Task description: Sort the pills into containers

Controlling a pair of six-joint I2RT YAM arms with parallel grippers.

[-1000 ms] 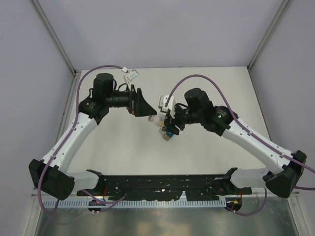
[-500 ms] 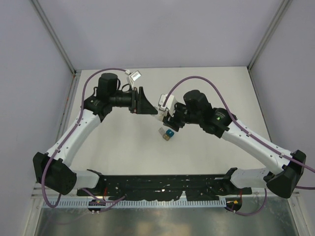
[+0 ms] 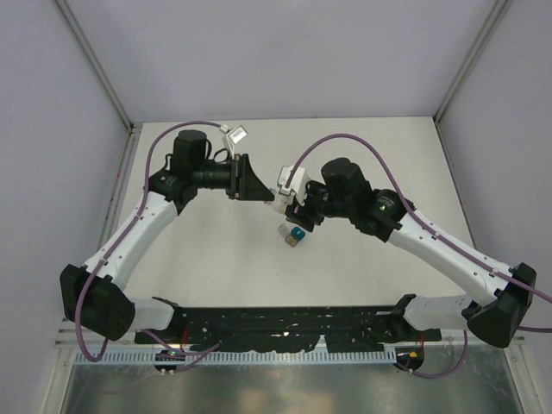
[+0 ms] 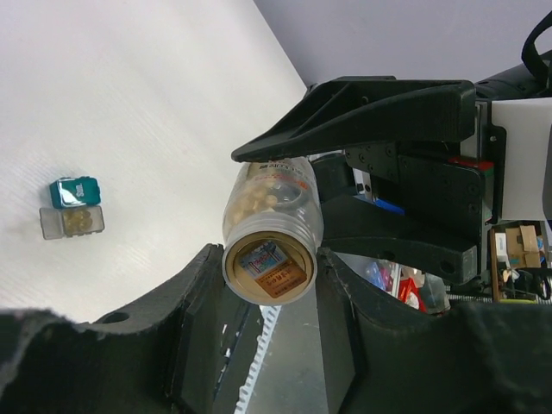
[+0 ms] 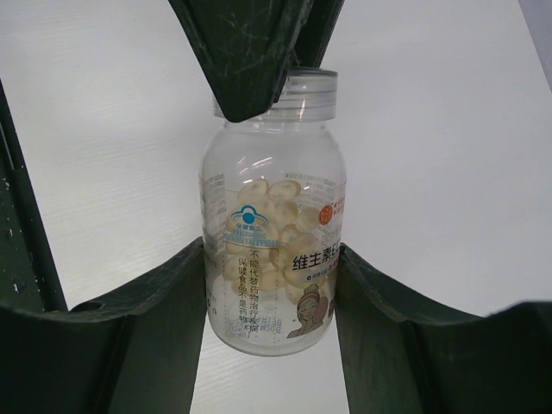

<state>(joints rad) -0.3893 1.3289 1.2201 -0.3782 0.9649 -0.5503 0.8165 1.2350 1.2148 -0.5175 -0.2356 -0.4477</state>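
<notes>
A clear bottle (image 5: pixel 272 250) of pale yellow pills hangs in the air above the table. My right gripper (image 5: pixel 272 276) is shut on its body, one finger on each side. My left gripper (image 4: pixel 269 263) is shut on the bottle's cap (image 4: pixel 268 266), and its black fingers (image 5: pixel 250 52) cover the cap in the right wrist view. In the top view the two grippers, left (image 3: pixel 269 200) and right (image 3: pixel 289 207), meet at mid-table. The containers stand side by side on the table just below them, one teal (image 4: pixel 74 191) and one grey (image 4: pixel 72 222). The grey one shows something brownish inside.
From above, the teal box (image 3: pixel 297 234) and the grey box (image 3: pixel 284 230) sit just in front of the joined grippers. Grey walls close the table (image 3: pixel 388 155) on the left, back and right. The black base rail (image 3: pixel 285 328) runs along the near edge.
My left gripper has closed from wide open onto the bottle's cap. The right gripper with the bottle moved back from above the containers, then stayed still.
</notes>
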